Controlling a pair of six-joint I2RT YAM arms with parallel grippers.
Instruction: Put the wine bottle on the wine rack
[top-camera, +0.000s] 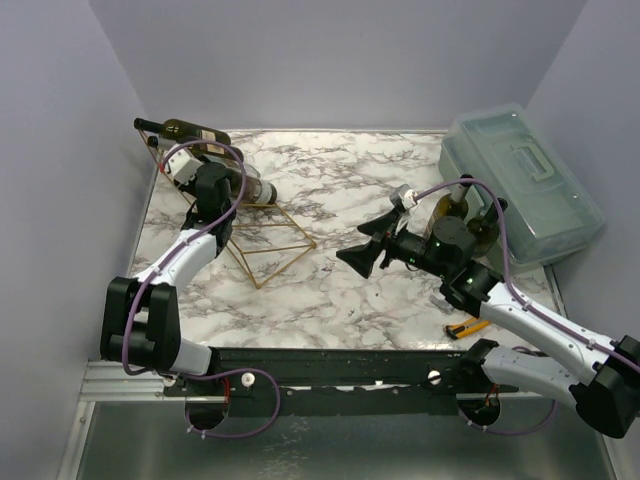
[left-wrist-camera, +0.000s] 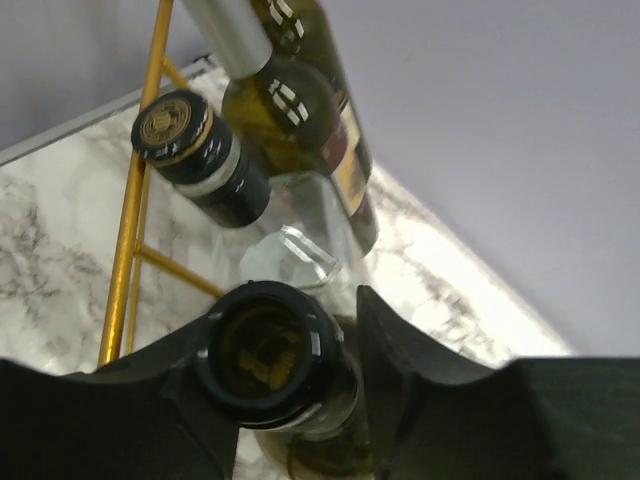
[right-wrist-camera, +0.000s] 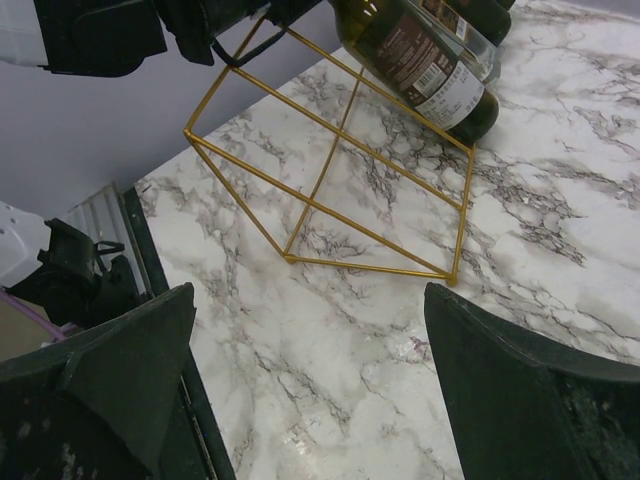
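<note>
1. At ten o'clock on the marble table (top-camera: 340, 190): the wine rack (top-camera: 295, 224), thin gold wire, feet on the tabletop, close to the back and left walls.
2. Lying slanted across that rack: the wine bottle (top-camera: 262, 192), base toward three o'clock, neck toward nine o'clock and inside the left gripper (top-camera: 205, 190).
3. Seen from the left wrist: the bottle's dark open mouth sitting between the two black fingers (left-wrist-camera: 410, 380), overlapping the nine o'clock one, with only a sliver of shadow at the three o'clock one.
4. Left claw set around the neck. Impossible to tell whether it is pinching or just loose.
5. Just past the neck, toward twelve o'clock in the wrist view: a gold-capped bottle (left-wrist-camera: 200, 160) and a silver-capped bottle (left-wrist-camera: 280, 110), both over the gold rungs.
6. Near the table's centre: the right gripper (top-camera: 358, 258), spread wide, holding nothing, aimed toward nine o'clock, well apart from the rack.
7. At two o'clock: a translucent plastic box (top-camera: 530, 190) with lid and handle.
8. Just beside the box, on its nine o'clock side: two greenish bottles (top-camera: 452, 208), partly hidden by the right arm.
9. At five o'clock, near the front edge: a small yellow and black tool (top-camera: 466, 327), flat on the marble.
</note>
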